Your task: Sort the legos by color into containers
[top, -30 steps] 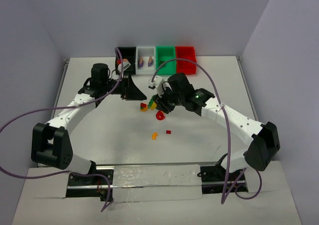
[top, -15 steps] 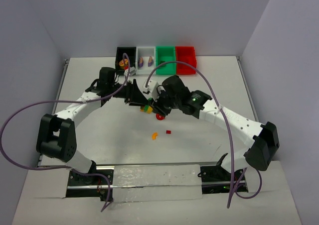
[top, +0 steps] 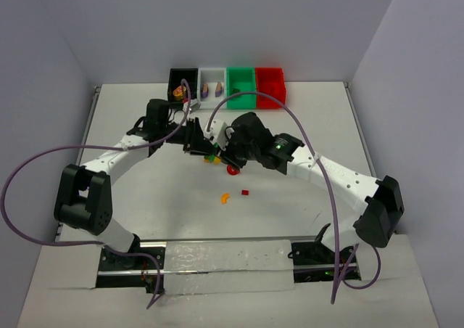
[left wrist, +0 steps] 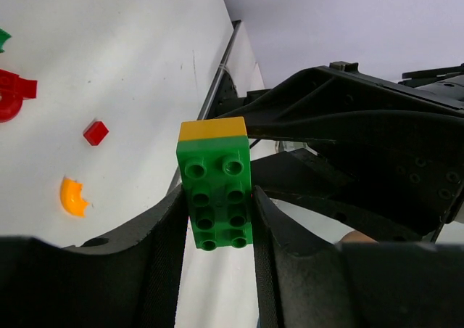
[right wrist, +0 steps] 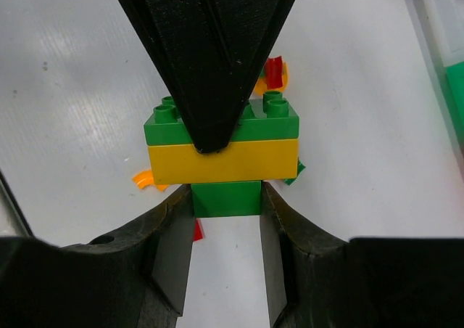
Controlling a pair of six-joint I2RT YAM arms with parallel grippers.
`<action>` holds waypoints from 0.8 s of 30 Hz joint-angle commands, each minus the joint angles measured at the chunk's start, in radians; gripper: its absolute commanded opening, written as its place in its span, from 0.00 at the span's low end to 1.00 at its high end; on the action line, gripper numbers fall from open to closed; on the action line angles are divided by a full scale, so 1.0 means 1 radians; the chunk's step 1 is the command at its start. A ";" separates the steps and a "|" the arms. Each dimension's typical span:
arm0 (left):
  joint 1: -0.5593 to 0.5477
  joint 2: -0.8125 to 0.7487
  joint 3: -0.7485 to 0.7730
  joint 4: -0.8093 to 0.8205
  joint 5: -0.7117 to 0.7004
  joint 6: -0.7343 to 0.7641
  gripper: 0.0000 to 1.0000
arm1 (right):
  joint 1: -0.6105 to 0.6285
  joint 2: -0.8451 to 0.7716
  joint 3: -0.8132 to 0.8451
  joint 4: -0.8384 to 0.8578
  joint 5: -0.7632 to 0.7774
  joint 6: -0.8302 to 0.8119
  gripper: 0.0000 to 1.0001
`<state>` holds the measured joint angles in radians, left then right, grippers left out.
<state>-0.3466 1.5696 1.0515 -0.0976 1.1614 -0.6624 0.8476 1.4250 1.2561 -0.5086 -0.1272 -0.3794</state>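
Pinching one green-yellow-green brick stack [right wrist: 246, 161] from opposite ends, the left end effector [left wrist: 217, 223] and the right end effector [right wrist: 226, 219] hold it over the middle of the bench [top: 304, 212].

Green-yellow-green lego stack [right wrist: 222, 161], lowest brick pinched in right gripper [right wrist: 226, 205] jaws, black left gripper [right wrist: 209, 136] covering top brick
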 commanded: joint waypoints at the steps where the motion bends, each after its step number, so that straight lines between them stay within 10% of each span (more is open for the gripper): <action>1: 0.067 -0.004 0.045 -0.024 0.056 0.063 0.00 | -0.036 0.014 -0.009 0.044 0.071 -0.052 0.00; 10: 0.261 0.021 0.199 -0.209 0.006 0.283 0.00 | -0.265 0.142 0.098 0.111 -0.007 -0.026 0.00; 24: 0.271 -0.196 0.105 -0.028 -0.341 0.362 0.00 | -0.433 0.887 0.981 0.158 0.262 0.220 0.00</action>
<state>-0.0750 1.4425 1.1722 -0.2262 0.9183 -0.3253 0.4300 2.2133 2.1066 -0.3982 0.0678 -0.2132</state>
